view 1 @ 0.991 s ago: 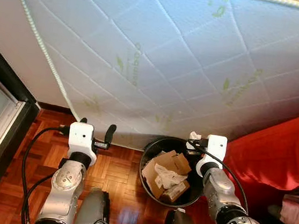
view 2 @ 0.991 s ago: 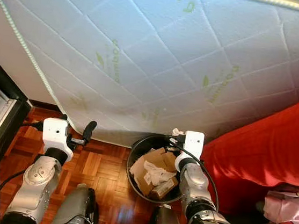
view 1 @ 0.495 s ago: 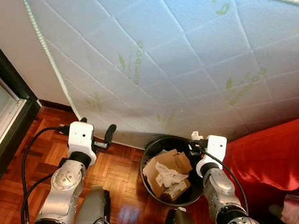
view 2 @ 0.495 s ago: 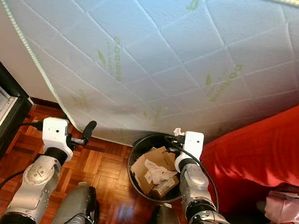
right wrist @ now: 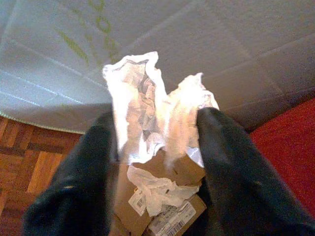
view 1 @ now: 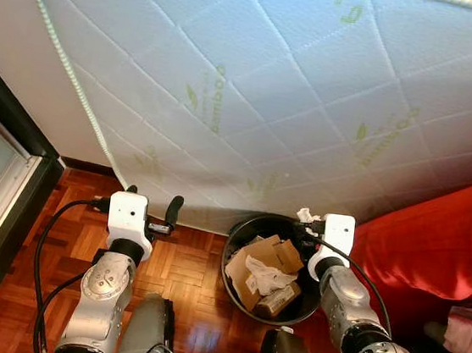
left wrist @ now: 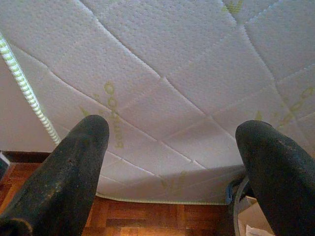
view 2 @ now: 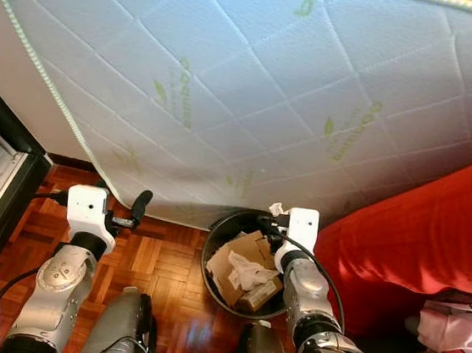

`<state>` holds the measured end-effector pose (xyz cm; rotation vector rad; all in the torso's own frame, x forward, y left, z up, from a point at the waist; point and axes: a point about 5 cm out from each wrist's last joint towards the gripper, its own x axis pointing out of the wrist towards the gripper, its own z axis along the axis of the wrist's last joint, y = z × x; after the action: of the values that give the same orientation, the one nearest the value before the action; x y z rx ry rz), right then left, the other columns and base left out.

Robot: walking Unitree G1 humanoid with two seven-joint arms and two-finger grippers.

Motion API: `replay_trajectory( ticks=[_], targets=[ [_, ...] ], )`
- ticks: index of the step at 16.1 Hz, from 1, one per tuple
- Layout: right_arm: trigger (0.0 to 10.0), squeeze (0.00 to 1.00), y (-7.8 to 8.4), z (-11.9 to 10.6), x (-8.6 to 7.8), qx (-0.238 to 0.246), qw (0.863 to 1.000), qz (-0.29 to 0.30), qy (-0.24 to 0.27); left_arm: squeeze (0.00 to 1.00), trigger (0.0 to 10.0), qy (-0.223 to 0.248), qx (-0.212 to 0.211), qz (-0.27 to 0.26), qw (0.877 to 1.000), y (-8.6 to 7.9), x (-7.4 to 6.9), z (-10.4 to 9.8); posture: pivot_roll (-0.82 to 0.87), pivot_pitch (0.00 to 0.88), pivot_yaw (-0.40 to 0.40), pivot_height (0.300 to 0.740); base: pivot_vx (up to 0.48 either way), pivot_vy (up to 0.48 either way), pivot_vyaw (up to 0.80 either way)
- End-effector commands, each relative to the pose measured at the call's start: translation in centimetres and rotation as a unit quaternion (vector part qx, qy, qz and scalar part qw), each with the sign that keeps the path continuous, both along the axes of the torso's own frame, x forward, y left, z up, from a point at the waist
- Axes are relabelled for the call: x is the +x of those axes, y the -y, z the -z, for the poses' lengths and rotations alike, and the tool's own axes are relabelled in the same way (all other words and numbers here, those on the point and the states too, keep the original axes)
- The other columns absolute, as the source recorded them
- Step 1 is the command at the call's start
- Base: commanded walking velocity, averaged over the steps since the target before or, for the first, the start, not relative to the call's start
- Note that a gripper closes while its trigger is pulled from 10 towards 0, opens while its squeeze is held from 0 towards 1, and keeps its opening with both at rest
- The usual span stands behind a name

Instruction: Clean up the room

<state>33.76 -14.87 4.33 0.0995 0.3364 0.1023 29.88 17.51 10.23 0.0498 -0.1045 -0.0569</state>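
Crumpled tissue (right wrist: 147, 110) pinched in right gripper, fingers closed on it; the wad sticks out past the fingertips, long axis along them. Bin (right wrist: 167, 211) of cardboard and paper directly beneath, so probably only the drop is left.

Eye views: right gripper (view 1: 311, 226) over the bin's (view 1: 243, 228) far rim. Left gripper (view 1: 149, 209) well aside, holding nothing.

Left wrist: fingers (left wrist: 64, 182) spread wide, facing the mattress (left wrist: 162, 73).

This is a room in a home, probably a bedroom. A quilted white mattress (view 1: 297, 90) leans over a parquet floor (view 1: 183, 264), with red bedding (view 1: 441, 251) on the right.
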Motion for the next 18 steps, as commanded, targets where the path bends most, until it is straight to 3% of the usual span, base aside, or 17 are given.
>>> replay_trajectory(
  ticks=[1, 14, 15, 16, 18],
  targets=[
    [10.0, 1.00, 0.17, 1.67, -1.20, -0.006, 0.999, -0.003, -0.039, 0.00, 10.0, -0.010, -0.005, -0.002, 1.000, 0.10, -0.38, 0.39, 0.14, 0.299, -0.091, 0.647, 0.000, 0.000, 0.00],
    [10.0, 1.00, -0.71, 1.93, -1.40, 0.014, 0.998, -0.038, -0.050, 0.00, 10.0, -0.011, -0.004, -0.002, 1.000, 0.12, -0.19, 0.40, 0.14, 0.293, -0.093, 0.647, 0.000, 0.000, 0.00],
    [10.0, 0.20, -0.70, 1.91, -1.39, 0.010, 0.998, -0.038, -0.049, 0.00, 10.0, -0.011, -0.004, -0.002, 1.000, 0.12, -0.16, 0.41, 0.14, 0.292, -0.093, 0.647, 0.000, 0.000, 0.00],
    [10.0, 0.00, -0.68, 1.91, -1.40, 0.009, 0.998, -0.039, -0.048, 0.00, 10.0, -0.012, -0.004, -0.003, 1.000, 0.12, -0.13, 0.44, 0.14, 0.290, -0.093, 0.647, 0.000, 0.000, 0.00],
    [10.0, 0.00, -0.14, 2.26, -1.82, 0.011, 0.999, -0.026, -0.043, 0.00, 10.0, -0.023, -0.004, -0.008, 1.000, -0.16, -0.10, 1.09, 0.13, 0.276, -0.094, 0.647, 0.000, 0.000, 0.00]
  ],
)
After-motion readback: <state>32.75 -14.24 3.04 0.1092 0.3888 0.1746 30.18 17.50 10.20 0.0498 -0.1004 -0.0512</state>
